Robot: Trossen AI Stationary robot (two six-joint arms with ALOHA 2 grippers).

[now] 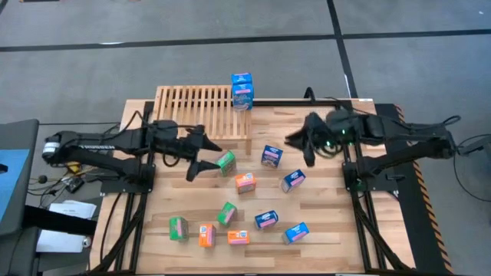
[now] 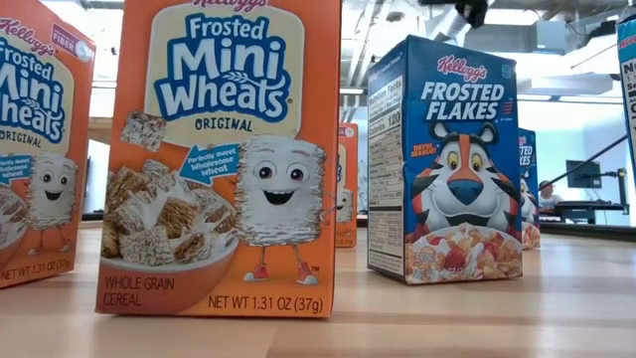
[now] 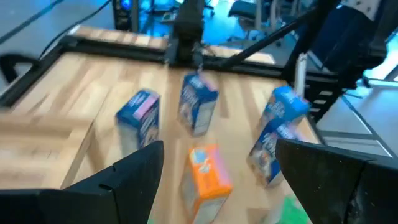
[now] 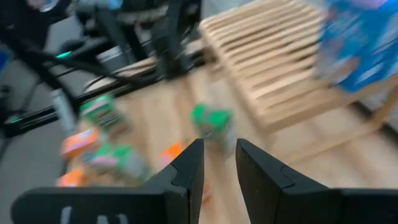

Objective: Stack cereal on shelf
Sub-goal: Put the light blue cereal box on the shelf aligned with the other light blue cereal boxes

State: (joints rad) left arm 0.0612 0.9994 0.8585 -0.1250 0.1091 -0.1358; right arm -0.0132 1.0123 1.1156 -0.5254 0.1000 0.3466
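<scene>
Grey floor surrounded the plank surface (image 1: pixel 322 230), which carried a low slatted shelf (image 1: pixel 192 107) at its far left edge. Two blue cereal boxes (image 1: pixel 242 91) stood upright on the shelf's right end, their long axes vertical. All the other boxes were down on the surface, well apart from the shelf. A green box (image 1: pixel 225 162) lay just beside the left hand (image 1: pixel 205 156), with an orange box (image 1: pixel 245 182) a little nearer the front. Three blue boxes (image 1: pixel 271 156) sat toward the middle and right, turned at differing angles, and a loose row of green, orange and blue boxes (image 1: pixel 238 237) ran along the front of the surface. Seen level from the surface, an orange Mini Wheats box (image 2: pixel 224 159) and a blue Frosted Flakes box (image 2: pixel 447 164) stood upright with their printed fronts facing the camera.

The left hand hovered high over the surface just off the shelf's near right corner, its fingers (image 3: pixel 124 180) spread wide with nothing between them. The right hand (image 1: pixel 301 144) hung to the right of the shelf, above the surface, its fingers (image 4: pixel 186 168) drawn narrow with a small gap and holding nothing.
</scene>
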